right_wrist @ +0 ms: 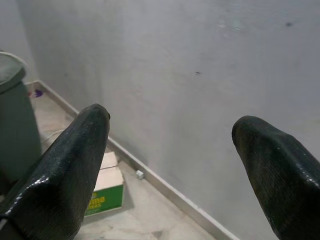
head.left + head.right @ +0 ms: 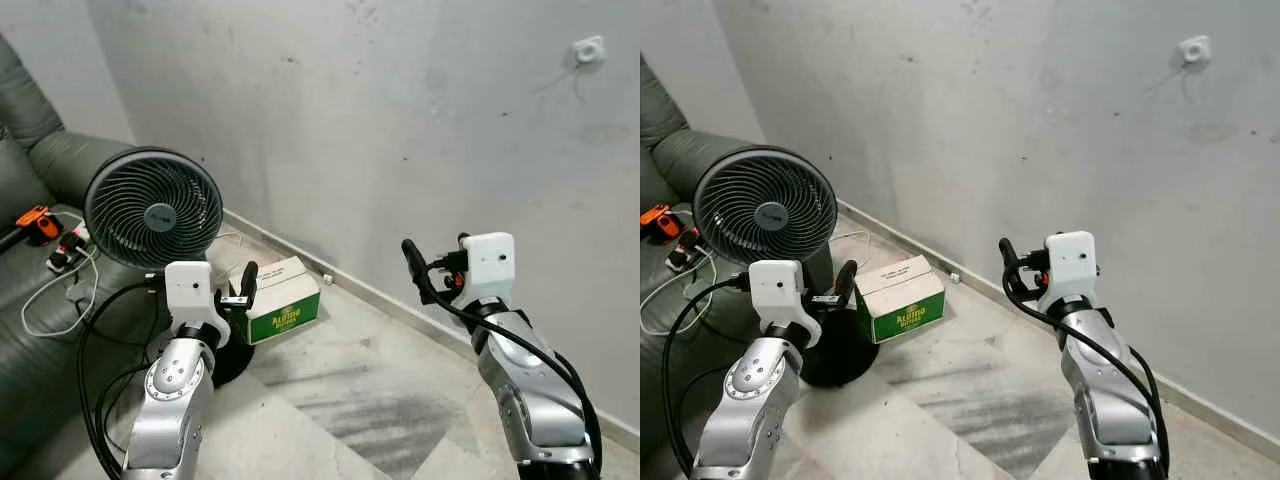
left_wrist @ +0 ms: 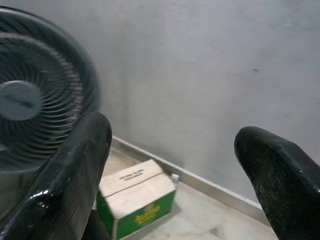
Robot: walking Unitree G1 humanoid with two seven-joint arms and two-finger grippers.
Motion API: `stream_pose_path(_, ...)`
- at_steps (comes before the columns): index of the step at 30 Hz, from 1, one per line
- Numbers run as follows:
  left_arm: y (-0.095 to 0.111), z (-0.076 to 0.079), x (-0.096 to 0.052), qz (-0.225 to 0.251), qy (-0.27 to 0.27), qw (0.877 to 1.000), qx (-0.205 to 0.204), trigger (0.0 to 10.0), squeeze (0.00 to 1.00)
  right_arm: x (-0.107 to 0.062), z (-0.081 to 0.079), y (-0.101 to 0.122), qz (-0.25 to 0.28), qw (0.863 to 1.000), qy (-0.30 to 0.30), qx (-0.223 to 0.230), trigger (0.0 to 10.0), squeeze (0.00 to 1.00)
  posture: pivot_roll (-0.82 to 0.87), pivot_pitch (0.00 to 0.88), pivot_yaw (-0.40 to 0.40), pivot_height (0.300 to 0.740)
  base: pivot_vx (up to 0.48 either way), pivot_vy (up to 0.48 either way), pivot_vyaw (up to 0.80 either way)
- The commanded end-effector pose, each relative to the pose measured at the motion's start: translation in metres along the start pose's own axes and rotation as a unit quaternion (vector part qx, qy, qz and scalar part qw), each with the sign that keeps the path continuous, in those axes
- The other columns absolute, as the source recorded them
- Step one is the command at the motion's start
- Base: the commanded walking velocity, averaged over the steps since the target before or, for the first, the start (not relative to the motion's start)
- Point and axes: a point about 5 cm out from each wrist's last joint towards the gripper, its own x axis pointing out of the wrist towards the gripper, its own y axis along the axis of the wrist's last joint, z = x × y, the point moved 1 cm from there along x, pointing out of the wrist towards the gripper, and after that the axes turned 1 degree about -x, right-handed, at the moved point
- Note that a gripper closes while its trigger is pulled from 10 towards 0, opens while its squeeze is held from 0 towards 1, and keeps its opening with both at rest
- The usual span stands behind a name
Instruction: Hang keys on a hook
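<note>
Keys: not to be made out on the floor, the sofa or in either gripper; where they lie cannot be told.
Hook: small white wall fitting (image 2: 588, 48), high on the far right of the grey plaster wall (image 2: 400, 120), with a thin line trailing below it; likely the hanging point, too small to be sure.
Handling, judged: a key bunch would be light, hard and loose-jointed, apt to swing and slip between smooth black fingers; best taken by the ring so that the ring's opening faces the hook.
Left gripper (image 3: 175, 165): raised at near left, fingers spread wide, nothing between them; aimed toward the fan and the box.
Right gripper (image 1: 175, 165): raised at near right, fingers likewise spread and empty; aimed at the wall and skirting.
Floor: pale marbled stone tiles (image 2: 380, 400), streaked grey; white skirting runs along the wall foot.
Nearby: round black floor fan (image 2: 152, 208) at left; green and white cardboard box (image 2: 280, 300) just right of it, on the floor near the wall.
Far left: dark green leather sofa (image 2: 40, 160) with an orange and black tool (image 2: 38, 222) and a white cable (image 2: 60, 290) on the seat.
</note>
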Motion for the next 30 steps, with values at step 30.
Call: stream_pose_path(30,0.0126,-0.0071,0.0042,0.008,0.000,1.000,-0.017,10.0,0.00,-0.0031,0.0026,0.0022,0.004,1.000,-0.011,0.009,10.0,0.00,-0.02,0.013,0.033,0.740,0.000,0.000,-0.80)
